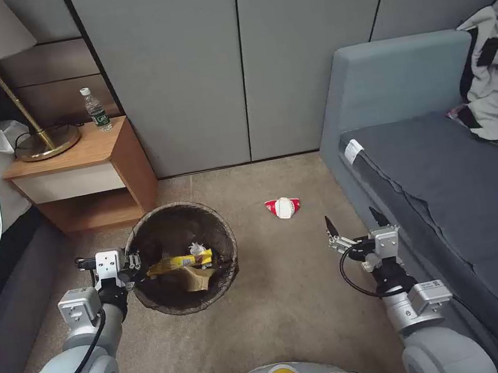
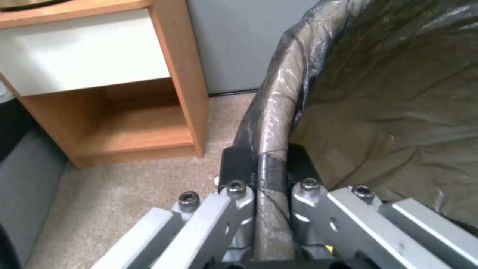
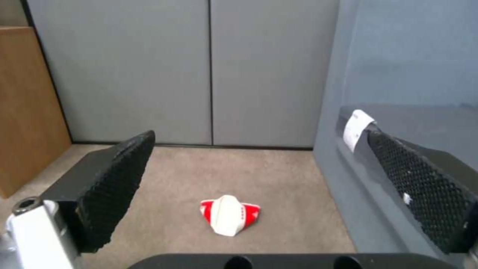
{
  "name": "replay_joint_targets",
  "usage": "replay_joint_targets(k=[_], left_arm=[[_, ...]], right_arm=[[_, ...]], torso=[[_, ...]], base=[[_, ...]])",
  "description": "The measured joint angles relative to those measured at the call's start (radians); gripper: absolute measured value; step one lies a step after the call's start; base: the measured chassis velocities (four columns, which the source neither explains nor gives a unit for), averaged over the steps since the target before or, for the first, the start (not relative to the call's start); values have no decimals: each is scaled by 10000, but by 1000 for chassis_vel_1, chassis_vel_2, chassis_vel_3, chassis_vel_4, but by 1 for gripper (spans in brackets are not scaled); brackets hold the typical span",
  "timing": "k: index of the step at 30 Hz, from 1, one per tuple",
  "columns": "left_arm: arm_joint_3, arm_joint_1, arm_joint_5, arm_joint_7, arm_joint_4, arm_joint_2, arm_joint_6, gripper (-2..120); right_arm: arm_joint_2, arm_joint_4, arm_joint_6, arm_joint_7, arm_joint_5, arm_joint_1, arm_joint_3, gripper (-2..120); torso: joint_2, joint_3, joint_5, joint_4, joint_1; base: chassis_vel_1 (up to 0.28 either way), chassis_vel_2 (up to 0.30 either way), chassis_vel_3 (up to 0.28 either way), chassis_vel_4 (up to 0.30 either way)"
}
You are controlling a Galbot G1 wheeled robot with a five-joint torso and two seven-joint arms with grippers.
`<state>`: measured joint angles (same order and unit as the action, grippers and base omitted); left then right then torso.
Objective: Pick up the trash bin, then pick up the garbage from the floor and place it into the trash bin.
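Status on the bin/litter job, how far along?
Mostly done. The left gripper is clamped on the rim of the trash bin, which already holds a yellow wrapper, a brown paper bag and white tissue. In hand: the right gripper is open and aimed at the red-and-white packet on the carpet. Left: grab that packet and drop it in.

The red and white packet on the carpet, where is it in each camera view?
Head view: the packet lies on the carpet between the trash bin and the sofa.
Left wrist view: not in it.
Right wrist view: packet on the carpet ahead of the open right gripper.
Shared landmark: sofa.
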<state>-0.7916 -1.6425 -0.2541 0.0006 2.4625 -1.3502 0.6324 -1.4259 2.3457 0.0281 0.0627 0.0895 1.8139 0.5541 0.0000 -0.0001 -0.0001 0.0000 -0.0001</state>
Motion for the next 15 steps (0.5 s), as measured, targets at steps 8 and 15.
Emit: replay_joint_targets(k=[8, 15], left_arm=[[40, 69, -12, 48, 0, 18, -10, 3], [61, 67, -24, 119, -70, -3, -89, 3]], right_arm=[[-158, 50, 15, 35, 4, 32, 14, 100], [-182, 68, 37, 64, 30, 47, 49, 100]], torso=[[0, 0, 1, 0, 0], [0, 0, 1, 1, 0]], base=[[0, 0, 0, 0], [-13, 10, 17, -10]])
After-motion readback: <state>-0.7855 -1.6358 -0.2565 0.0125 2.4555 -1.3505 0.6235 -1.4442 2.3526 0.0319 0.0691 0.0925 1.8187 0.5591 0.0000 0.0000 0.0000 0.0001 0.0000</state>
